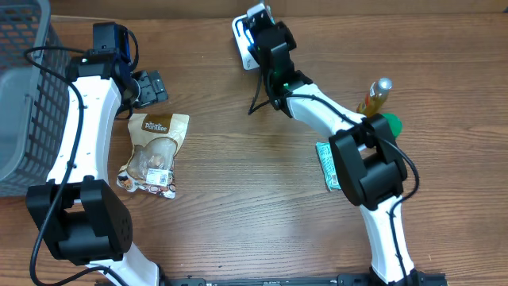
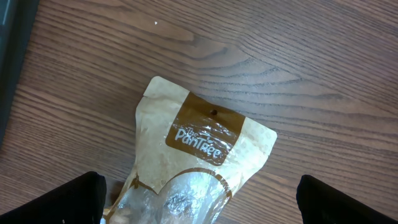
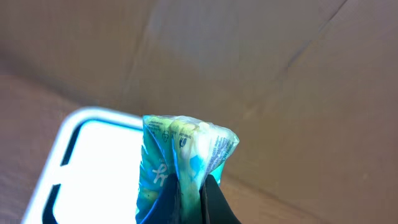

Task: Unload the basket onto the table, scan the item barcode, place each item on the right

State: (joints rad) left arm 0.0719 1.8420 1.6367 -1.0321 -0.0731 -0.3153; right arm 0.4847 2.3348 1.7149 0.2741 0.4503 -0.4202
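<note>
- right hand (image 3: 200, 198) is clamped on a crinkly blue-green plastic packet (image 3: 180, 152), holding it just over the flat white scanner (image 3: 81, 162)
- left hand (image 1: 152, 87) is spread wide open over the top end of a tan paper snack pouch (image 1: 155, 151)

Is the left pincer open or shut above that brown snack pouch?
Open. The left pincer has its fingers wide apart at the bottom corners of its wrist view, the pouch lying flat on the table between them.
</note>
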